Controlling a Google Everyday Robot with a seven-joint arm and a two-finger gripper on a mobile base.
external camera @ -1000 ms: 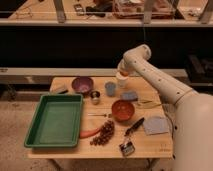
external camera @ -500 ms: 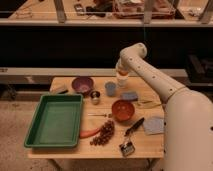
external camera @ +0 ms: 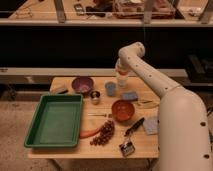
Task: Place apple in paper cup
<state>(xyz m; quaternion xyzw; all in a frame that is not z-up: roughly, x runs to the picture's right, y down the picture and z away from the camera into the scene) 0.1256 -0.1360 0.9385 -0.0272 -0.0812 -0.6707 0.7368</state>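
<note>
The robot's arm (external camera: 150, 75) reaches across the back of the wooden worktop (external camera: 102, 145), and its gripper (external camera: 122, 74) hangs at the far edge, directly over the paper cup (external camera: 122, 82), which stands upright near the rear of the surface, just right of the small blue-grey cup (external camera: 110, 88). A pale, orange-tinged shape sits right at the gripper's tip where it meets the cup's mouth; this is probably the apple (external camera: 122, 76), but whether it is held above the rim or already resting inside cannot be told; the jaws are closed. The step in hand looks like the release into the cup, so the task appears close to its end. To do it well, the robot should keep the fruit centred over the opening, since a light paper cup is likely to tip if the apple strikes one side of the rim or if the wrist brushes the wall. A low release seems wiser than a drop from height, and the withdrawal should go straight up so the jaws do not drag the cup along. The blue-grey cup, the small metal cup (external camera: 95, 96) and the purple bowl (external camera: 82, 84) stand near on the left, so sideways motion that way risks a knock.
</note>
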